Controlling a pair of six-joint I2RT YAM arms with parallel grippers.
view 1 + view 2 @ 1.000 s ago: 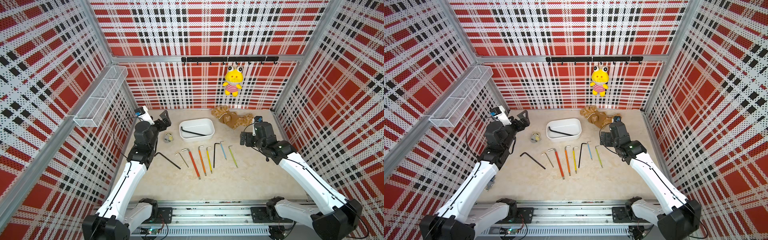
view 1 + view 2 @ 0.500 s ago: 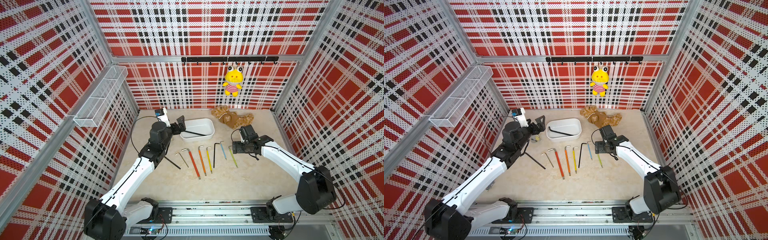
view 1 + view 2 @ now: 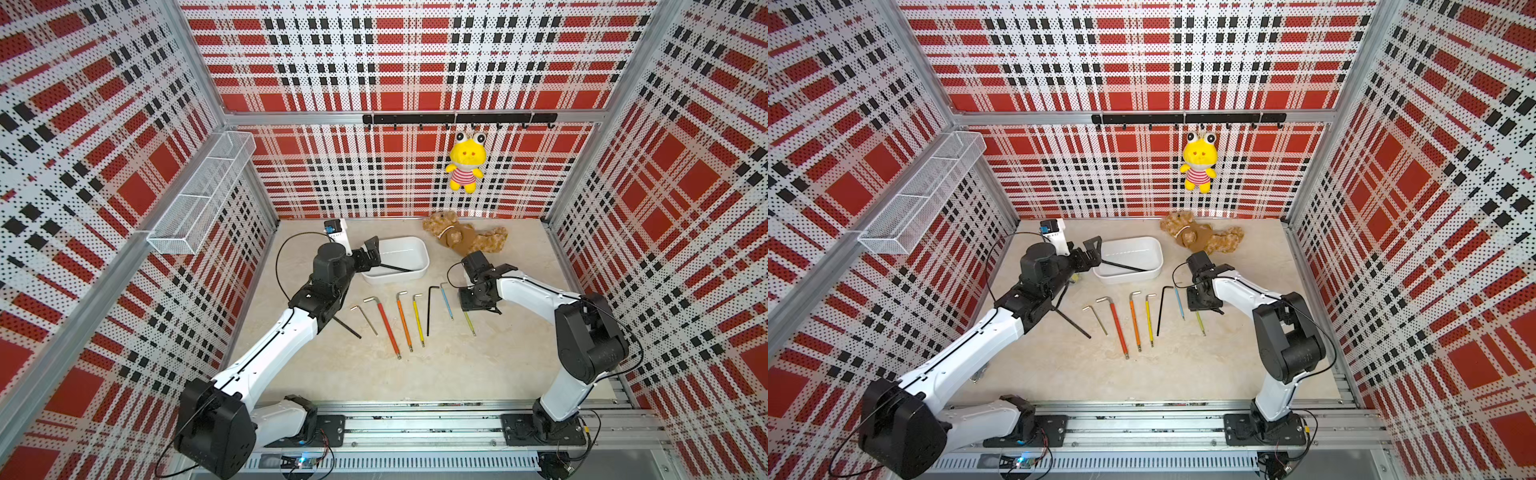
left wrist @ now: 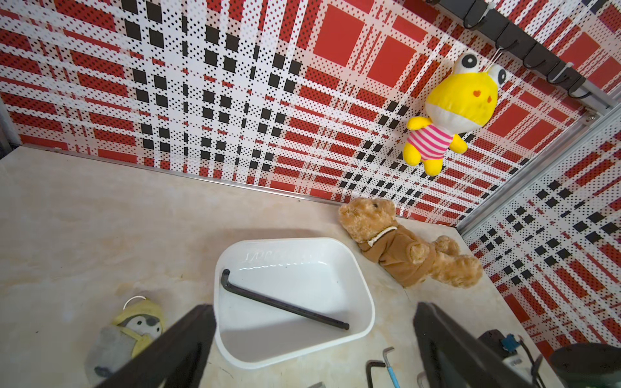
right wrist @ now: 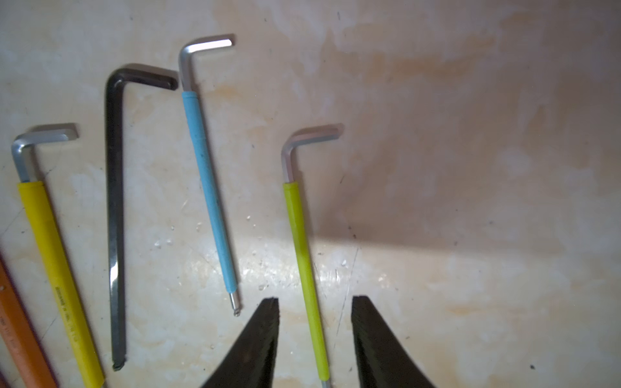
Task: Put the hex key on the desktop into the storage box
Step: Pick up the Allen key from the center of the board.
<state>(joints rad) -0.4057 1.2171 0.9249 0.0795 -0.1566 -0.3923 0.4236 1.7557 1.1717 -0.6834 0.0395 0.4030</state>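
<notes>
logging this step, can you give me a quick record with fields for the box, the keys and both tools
storage box: white, on the desktop, holds one black hex key
left tool: open, empty, by the box
right tool: open, straddling the lime hex key, not yet gripping
loose hex keys: eight on the desktop

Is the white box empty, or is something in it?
Not empty. One black hex key lies slanted across the floor of the white box.
</notes>
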